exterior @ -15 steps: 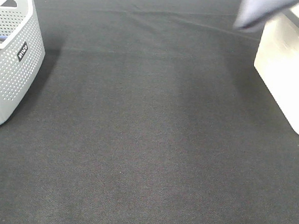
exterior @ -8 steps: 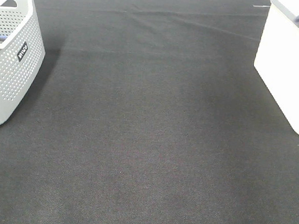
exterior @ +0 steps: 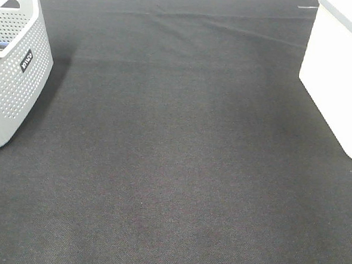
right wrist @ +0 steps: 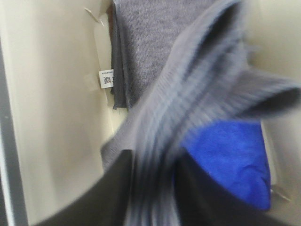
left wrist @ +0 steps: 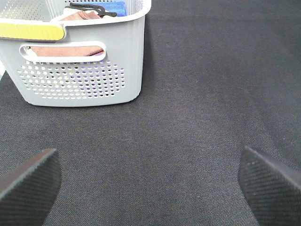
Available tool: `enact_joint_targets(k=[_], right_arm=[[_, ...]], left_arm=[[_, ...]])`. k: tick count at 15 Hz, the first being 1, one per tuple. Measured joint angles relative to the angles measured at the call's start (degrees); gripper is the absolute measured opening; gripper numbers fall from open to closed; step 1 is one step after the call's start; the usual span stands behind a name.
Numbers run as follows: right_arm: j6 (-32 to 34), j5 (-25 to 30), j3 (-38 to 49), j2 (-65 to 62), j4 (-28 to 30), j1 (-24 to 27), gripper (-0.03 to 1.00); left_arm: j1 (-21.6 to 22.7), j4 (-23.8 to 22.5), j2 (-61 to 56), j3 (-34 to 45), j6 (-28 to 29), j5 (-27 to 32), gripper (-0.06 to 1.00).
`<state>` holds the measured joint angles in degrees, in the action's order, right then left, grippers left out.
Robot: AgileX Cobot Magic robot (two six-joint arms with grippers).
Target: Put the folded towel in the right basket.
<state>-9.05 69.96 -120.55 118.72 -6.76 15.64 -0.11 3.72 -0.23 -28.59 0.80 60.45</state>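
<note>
In the right wrist view my right gripper (right wrist: 153,188) is shut on a grey towel (right wrist: 188,94), which hangs blurred between its dark fingers (right wrist: 113,193) inside the cream-white right basket (right wrist: 51,117). Another folded grey towel (right wrist: 146,42) and a blue cloth (right wrist: 230,155) lie in that basket below it. In the exterior view the right basket (exterior: 340,88) stands at the right edge; the towel and both grippers are out of that view. My left gripper (left wrist: 150,188) is open and empty above the dark cloth.
A grey perforated basket (exterior: 11,92) stands at the left edge; the left wrist view shows it (left wrist: 80,80) holding cloths and a dark hanger. A black cloth-covered table (exterior: 174,156) spans between the two baskets.
In the exterior view the grey towel moved from above the right basket's near corner further right, then out of view. The left side has not changed.
</note>
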Motion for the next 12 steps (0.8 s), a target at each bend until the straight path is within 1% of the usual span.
enact_joint_targets(k=[1, 2, 3, 4, 6, 7, 12], right_arm=[[0.0, 0.0, 0.0, 0.17, -0.11, 0.0, 0.49], [0.0, 0.0, 0.0, 0.17, -0.34, 0.0, 0.59], [0.0, 0.0, 0.0, 0.17, -0.57, 0.0, 0.66], [0.0, 0.0, 0.0, 0.17, -1.15, 0.0, 0.69], [0.0, 0.0, 0.0, -1.38, -5.33, -0.4, 0.71], [0.0, 0.0, 0.0, -1.78, -5.67, -0.8, 0.71], [3.67, -0.06, 1.26, -7.22, -3.72, -10.03, 0.71]], left_arm=[[0.0, 0.0, 0.0, 0.0, 0.0, 0.0, 0.97], [0.0, 0.0, 0.0, 0.0, 0.0, 0.0, 0.97], [0.0, 0.0, 0.0, 0.0, 0.0, 0.0, 0.97], [0.0, 0.0, 0.0, 0.0, 0.0, 0.0, 0.97], [0.0, 0.0, 0.0, 0.0, 0.0, 0.0, 0.97], [0.0, 0.0, 0.0, 0.0, 0.0, 0.0, 0.97], [0.0, 0.0, 0.0, 0.0, 0.0, 0.0, 0.97]])
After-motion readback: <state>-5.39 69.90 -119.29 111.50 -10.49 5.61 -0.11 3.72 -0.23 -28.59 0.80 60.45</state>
